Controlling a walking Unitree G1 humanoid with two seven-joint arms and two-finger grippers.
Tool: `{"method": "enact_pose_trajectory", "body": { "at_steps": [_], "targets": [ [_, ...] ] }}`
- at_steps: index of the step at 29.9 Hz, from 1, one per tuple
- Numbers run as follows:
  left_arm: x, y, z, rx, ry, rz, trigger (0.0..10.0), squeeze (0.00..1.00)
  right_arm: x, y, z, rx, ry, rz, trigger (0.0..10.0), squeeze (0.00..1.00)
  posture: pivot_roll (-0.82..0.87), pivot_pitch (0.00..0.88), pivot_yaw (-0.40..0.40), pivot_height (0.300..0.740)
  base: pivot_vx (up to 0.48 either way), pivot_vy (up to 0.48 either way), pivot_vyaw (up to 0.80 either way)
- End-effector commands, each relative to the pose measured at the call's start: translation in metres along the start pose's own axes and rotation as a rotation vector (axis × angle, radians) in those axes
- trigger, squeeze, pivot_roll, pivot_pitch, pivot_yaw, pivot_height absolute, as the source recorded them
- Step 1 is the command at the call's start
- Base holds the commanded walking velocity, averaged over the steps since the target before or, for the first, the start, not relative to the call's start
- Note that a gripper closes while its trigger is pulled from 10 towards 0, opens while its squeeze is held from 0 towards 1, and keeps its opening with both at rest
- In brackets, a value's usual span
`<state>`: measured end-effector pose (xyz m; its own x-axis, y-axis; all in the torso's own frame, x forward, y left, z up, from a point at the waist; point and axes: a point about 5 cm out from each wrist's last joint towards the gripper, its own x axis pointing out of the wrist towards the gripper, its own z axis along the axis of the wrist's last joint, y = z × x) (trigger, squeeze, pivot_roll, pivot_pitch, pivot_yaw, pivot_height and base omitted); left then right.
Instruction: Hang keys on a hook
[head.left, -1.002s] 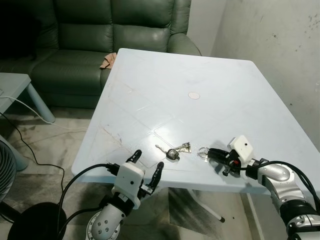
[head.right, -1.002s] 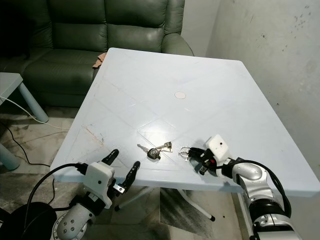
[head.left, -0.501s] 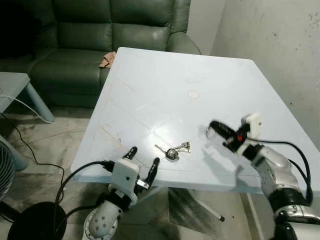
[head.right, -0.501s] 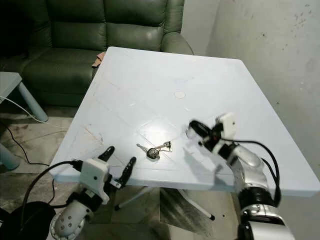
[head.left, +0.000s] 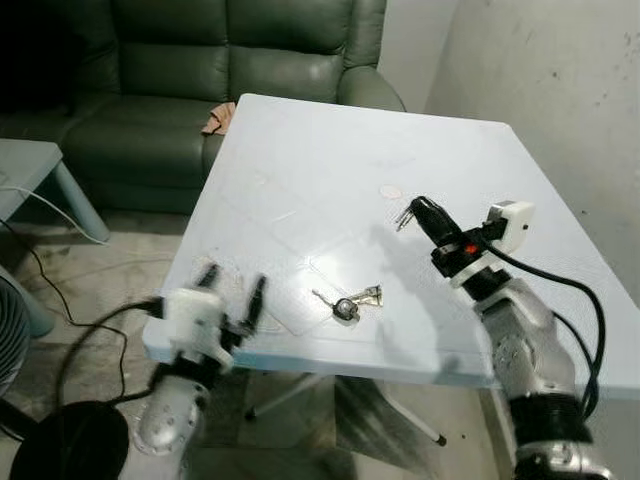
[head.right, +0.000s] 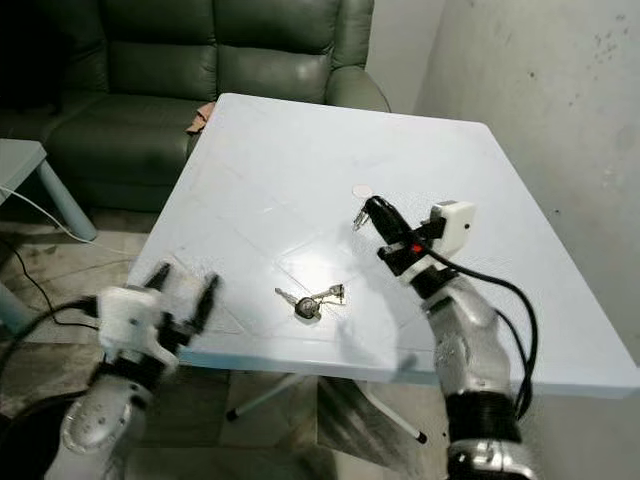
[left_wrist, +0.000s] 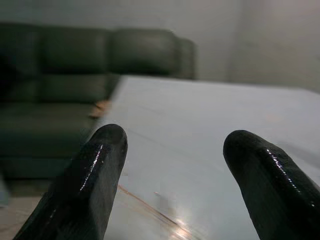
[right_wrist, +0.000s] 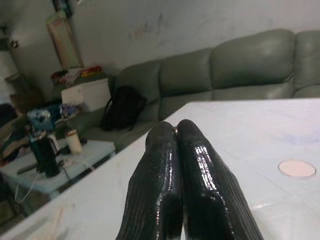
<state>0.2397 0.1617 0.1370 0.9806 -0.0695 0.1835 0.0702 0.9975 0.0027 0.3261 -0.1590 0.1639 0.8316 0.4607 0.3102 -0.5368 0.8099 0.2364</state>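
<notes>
In the left eye view, the right gripper (head.left: 413, 209) is seen raised above the white table (head.left: 300, 170), its fingers pressed together on a small key ring (head.left: 402, 216). The keys (head.left: 347, 302) lie on the table below and left of it. The left gripper (head.left: 232, 292) is held spread at the near edge.

In the right wrist view, the fingers (right_wrist: 195, 165) are closed tight.

In the left wrist view, the fingers (left_wrist: 90, 175) are parted, nothing between them.
</notes>
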Motion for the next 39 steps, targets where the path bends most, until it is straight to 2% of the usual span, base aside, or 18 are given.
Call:
{"method": "enact_pose_trajectory", "body": {
  "at_steps": [1,5,10,14,15,17,21,26,29,37,38,39],
  "targets": [
    [-0.001,0.007,0.004,-0.012,-0.006,0.035,10.0,0.00,-0.001,0.002,0.006,-0.046,-0.020,-0.030,10.0,0.00,0.01,0.000,-0.095,0.740,0.000,0.000,0.00],
    [0.002,0.018,0.010,-0.020,-0.027,0.093,10.0,0.00,-0.007,0.002,-0.002,-0.109,-0.004,-0.114,10.0,0.00,0.01,0.000,-0.090,0.740,0.000,0.000,0.00],
    [0.005,0.024,0.012,-0.005,-0.033,0.127,10.0,0.00,-0.013,0.007,-0.009,-0.133,0.042,-0.142,10.0,0.00,0.01,0.000,-0.085,0.740,0.000,0.000,0.00],
    [0.009,0.040,0.005,0.045,0.002,0.223,10.0,0.00,-0.017,0.000,-0.019,-0.182,0.072,-0.240,10.0,0.00,0.01,0.000,-0.080,0.740,0.000,0.000,0.00],
    [0.009,0.040,0.005,0.045,0.002,0.223,10.0,0.00,-0.017,0.000,-0.019,-0.182,0.072,-0.240,10.0,0.00,0.01,0.000,-0.080,0.740,0.000,0.000,0.00],
    [0.009,0.055,0.000,0.060,0.028,0.320,10.0,0.00,-0.018,-0.005,-0.022,-0.232,0.087,-0.299,10.0,0.00,0.01,0.000,-0.075,0.740,0.000,0.000,0.00],
    [0.007,0.067,-0.010,0.068,0.072,0.395,10.0,0.00,-0.020,-0.008,-0.026,-0.236,0.110,-0.346,10.0,0.00,0.00,0.000,-0.071,0.740,0.000,0.000,0.00],
    [0.006,0.068,-0.013,0.030,0.077,0.403,10.0,0.00,-0.021,-0.002,-0.032,-0.204,0.110,-0.325,10.0,0.00,0.00,0.000,-0.072,0.740,0.000,0.000,0.00],
    [0.009,0.067,-0.013,0.045,0.074,0.388,10.0,0.00,-0.019,0.002,-0.035,-0.202,0.114,-0.319,10.0,0.00,0.00,0.000,-0.074,0.740,0.000,0.000,0.00],
    [0.017,0.065,-0.008,0.061,0.047,0.364,10.0,0.00,-0.009,0.008,-0.039,-0.292,0.161,-0.273,10.0,0.00,0.01,0.000,-0.077,0.740,0.000,0.000,-0.16],
    [0.019,0.065,-0.005,0.101,0.033,0.366,10.0,0.00,-0.008,0.009,-0.039,-0.294,0.163,-0.258,10.0,0.00,0.01,0.000,-0.077,0.740,0.000,0.000,-0.69],
    [0.020,0.064,-0.005,0.095,0.035,0.360,10.0,0.00,-0.008,0.009,-0.040,-0.302,0.170,-0.258,10.0,0.00,0.01,0.000,-0.078,0.740,0.000,0.000,-0.76]
  ]
}}
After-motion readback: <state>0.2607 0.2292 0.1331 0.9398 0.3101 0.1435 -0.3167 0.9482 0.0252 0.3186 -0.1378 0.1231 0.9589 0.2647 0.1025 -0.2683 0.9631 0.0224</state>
